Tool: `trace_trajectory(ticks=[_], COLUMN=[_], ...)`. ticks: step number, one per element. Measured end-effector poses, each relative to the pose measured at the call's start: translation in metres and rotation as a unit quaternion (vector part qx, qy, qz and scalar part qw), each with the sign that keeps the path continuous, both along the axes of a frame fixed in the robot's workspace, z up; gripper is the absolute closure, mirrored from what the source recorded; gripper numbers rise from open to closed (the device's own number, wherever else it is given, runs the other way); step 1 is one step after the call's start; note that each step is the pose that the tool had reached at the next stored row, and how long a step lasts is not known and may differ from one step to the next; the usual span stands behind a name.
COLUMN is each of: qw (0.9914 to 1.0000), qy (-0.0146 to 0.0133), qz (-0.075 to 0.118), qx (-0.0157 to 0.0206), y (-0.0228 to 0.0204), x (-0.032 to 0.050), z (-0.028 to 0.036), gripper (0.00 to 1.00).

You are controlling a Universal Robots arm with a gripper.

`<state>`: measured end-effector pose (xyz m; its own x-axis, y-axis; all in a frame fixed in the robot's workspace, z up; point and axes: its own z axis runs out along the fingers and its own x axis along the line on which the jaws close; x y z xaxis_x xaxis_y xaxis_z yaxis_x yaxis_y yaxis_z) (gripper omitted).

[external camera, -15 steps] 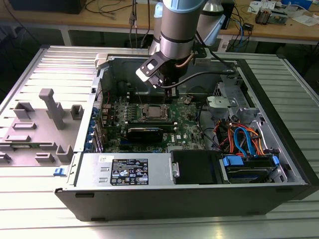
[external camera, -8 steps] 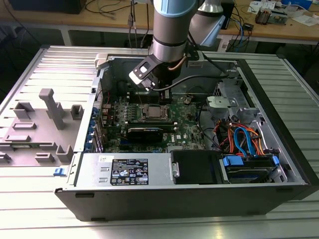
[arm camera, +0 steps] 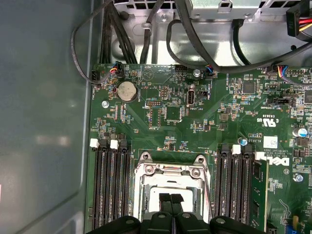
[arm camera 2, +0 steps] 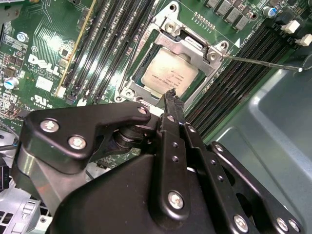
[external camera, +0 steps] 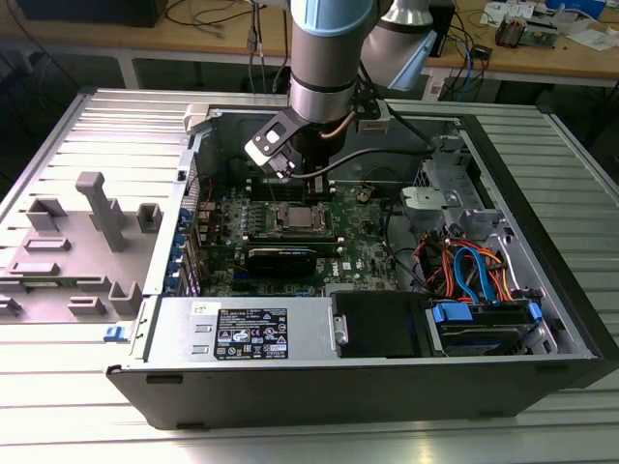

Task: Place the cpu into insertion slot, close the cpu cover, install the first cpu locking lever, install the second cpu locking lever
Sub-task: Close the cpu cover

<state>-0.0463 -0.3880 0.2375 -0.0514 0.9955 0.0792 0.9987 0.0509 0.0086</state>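
You had the gripper (arm camera 2: 170, 96) pinched closed, holding nothing, right over the cpu (arm camera 2: 165, 73), which sat in the insertion slot (arm camera 2: 129, 90) with the cpu cover (arm camera 2: 187, 46) down.

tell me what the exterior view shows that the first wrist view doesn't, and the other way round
Exterior, not first wrist: the arm, grey fixture, power supply, blue cables. First wrist, not exterior: the coin battery. Both: the green board, cover, memory slots.
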Motion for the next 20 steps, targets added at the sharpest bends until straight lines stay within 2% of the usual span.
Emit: trace_trajectory(ticks=[8, 11, 14, 15, 17, 19, 20], qw=[1.00000, 1.00000, 0.99999, 0.99998, 0.99998, 0.99998, 0.99998], qy=[0.0000, 0.0000, 0.0000, 0.0000, 0.0000, 0.0000, -0.0001], qz=[0.000, 0.001, 0.005, 0.006, 0.006, 0.006, 0.006], qx=[0.0001, 0.0001, 0.0000, 0.0000, 0.0001, 0.0001, 0.0002], y=[0.0000, 0.0000, 0.0000, 0.0000, 0.0000, 0.0000, 0.0000], x=[-0.0007, -0.0084, -0.0122, -0.0165, -0.0200, -0.0282, -0.0351], z=[-0.0005, -0.0032, -0.0087, -0.0121, -0.0152, -0.0182, -0.0200], gripper=[0.89, 0.89, 0.89, 0.89, 0.89, 0.89, 0.89])
